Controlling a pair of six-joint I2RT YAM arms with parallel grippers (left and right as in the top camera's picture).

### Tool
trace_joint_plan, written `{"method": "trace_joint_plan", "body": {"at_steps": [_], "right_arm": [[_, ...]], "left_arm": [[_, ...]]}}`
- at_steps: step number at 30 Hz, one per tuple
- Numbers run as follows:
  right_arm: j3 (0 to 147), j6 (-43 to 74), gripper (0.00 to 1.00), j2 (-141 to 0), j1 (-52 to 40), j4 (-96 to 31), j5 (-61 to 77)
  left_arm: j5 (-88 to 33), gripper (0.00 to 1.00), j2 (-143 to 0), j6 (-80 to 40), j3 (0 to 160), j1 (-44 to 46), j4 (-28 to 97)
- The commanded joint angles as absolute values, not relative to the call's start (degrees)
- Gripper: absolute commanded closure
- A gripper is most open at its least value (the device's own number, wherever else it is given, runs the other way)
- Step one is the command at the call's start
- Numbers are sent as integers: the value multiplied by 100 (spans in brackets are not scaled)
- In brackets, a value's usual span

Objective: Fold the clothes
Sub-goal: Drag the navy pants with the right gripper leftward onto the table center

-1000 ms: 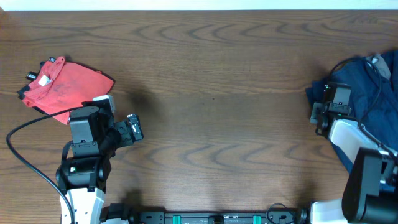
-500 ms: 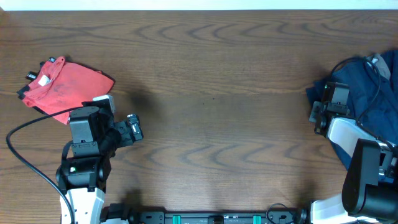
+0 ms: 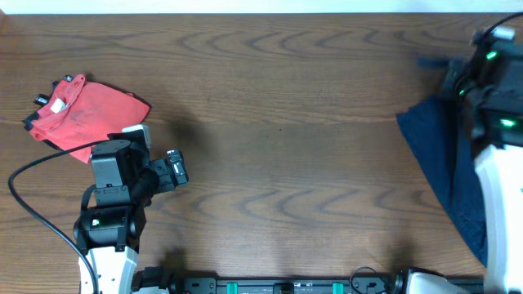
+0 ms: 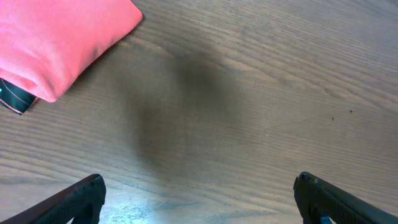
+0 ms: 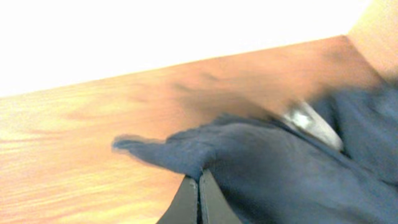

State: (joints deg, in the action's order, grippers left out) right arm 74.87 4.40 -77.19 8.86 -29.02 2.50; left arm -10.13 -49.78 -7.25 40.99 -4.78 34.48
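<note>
The right end effector [image 5: 199,185] is pinched tight on an edge of the navy cloth [image 3: 437,151], its two fingers pressed together with fabric at their tips. From overhead the cloth sits at the right edge of the desk [image 3: 286,122], stretching from the near side up to the blurred right arm. The left end effector [image 4: 199,202] stands wide apart over bare wood on the left side, holding nothing. A red garment [image 3: 86,110] lies folded just beyond it, not touching
</note>
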Motion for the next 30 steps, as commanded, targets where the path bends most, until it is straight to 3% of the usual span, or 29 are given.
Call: {"method": "trace_joint_plan", "body": {"at_steps": [1, 6, 11, 20, 21, 23, 26, 28, 30], "right_arm": [[7797, 513, 99, -7634, 318, -3433, 1737], [7677, 558, 99, -7854, -390, -4005, 1737], [7564, 556, 99, -8357, -958, -3795, 1739], [7564, 751, 98, -9483, -1791, -110, 1734], [7564, 760, 89, -9570, -1835, 185, 1688], [7564, 906, 57, -9719, -1894, 484, 1422], [7564, 1024, 17, -9784, -1859, 108, 709], [7564, 1024, 1, -9778, -1811, -344, 80], [7564, 1024, 1, -9732, -1717, -950, -657]], "left_arm": [[-1004, 2, -4982, -650, 4213, -469, 3444], [-1004, 2, -4982, -650, 4213, -469, 3448], [-1004, 2, -4982, -650, 4213, -469, 3446], [-1002, 2, -4984, -652, 4213, -469, 3361], [-1004, 2, -4984, -650, 4213, -469, 3350], [-1004, 2, -4984, -650, 4213, -469, 3332], [-1004, 2, -4984, -652, 4213, -469, 3336], [-1004, 2, -4984, -652, 4213, -469, 3336], [-1004, 2, -4984, -655, 4213, -469, 3328]]}}
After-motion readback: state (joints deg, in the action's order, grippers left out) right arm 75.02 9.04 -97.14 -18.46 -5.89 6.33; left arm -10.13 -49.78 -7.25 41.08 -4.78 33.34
